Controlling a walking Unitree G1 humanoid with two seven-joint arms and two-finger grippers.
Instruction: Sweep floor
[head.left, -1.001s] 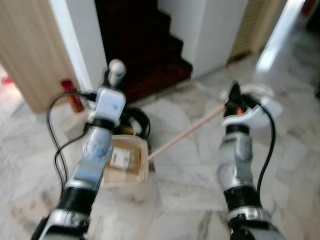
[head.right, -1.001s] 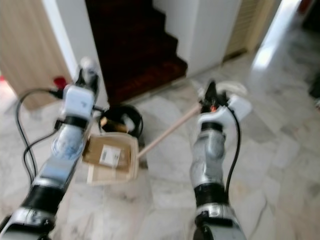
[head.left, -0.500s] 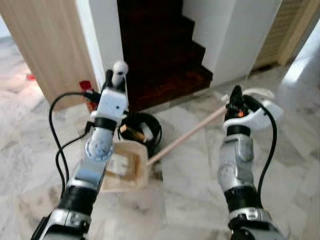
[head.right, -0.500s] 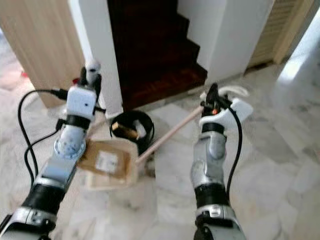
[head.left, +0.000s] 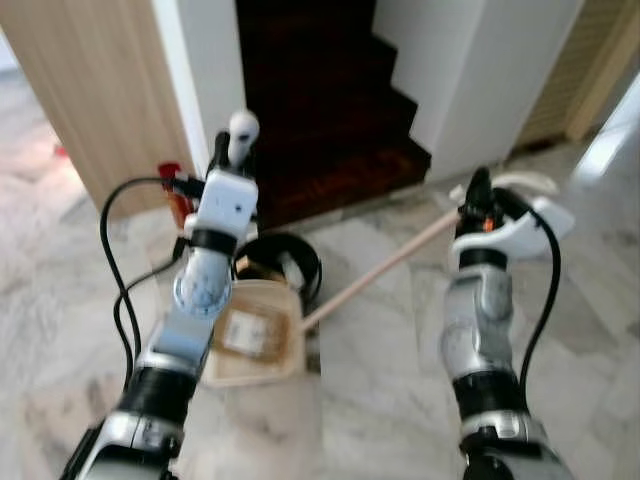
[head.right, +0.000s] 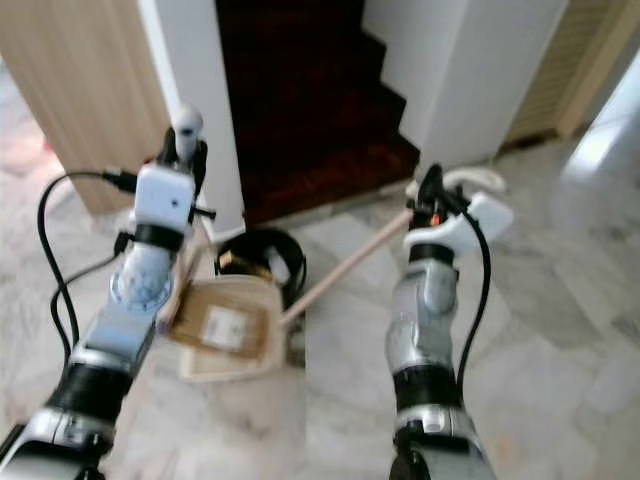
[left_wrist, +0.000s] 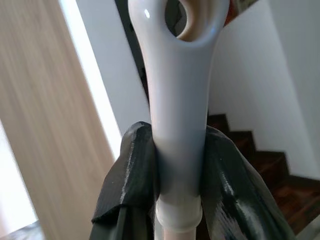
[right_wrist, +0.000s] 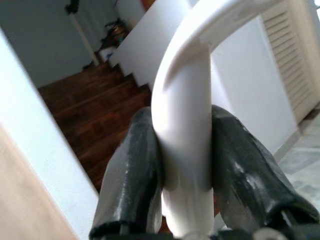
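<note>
My left gripper (head.left: 228, 162) is shut on the pale grey handle (left_wrist: 177, 100) of a long-handled beige dustpan (head.left: 252, 345), whose pan rests on the marble floor below my left arm. A labelled flat piece lies in the pan. My right gripper (head.left: 478, 196) is shut on the white curved grip (right_wrist: 186, 130) of a broom. Its wooden stick (head.left: 385, 268) slants down to the left and ends at the dustpan's right side; the broom head is hidden there.
A black round bin (head.left: 288, 262) with scraps stands just behind the dustpan. Dark wooden stairs (head.left: 325, 110) rise ahead between white walls (head.left: 205, 70). A wooden panel (head.left: 90, 95) and a small red object (head.left: 172, 182) are at the left; a louvred door (head.left: 590, 60) is at the right.
The whole picture has shifted as the camera turned toward the stairs. Both grippers keep their hold; broom and dustpan stay by the black bin.
</note>
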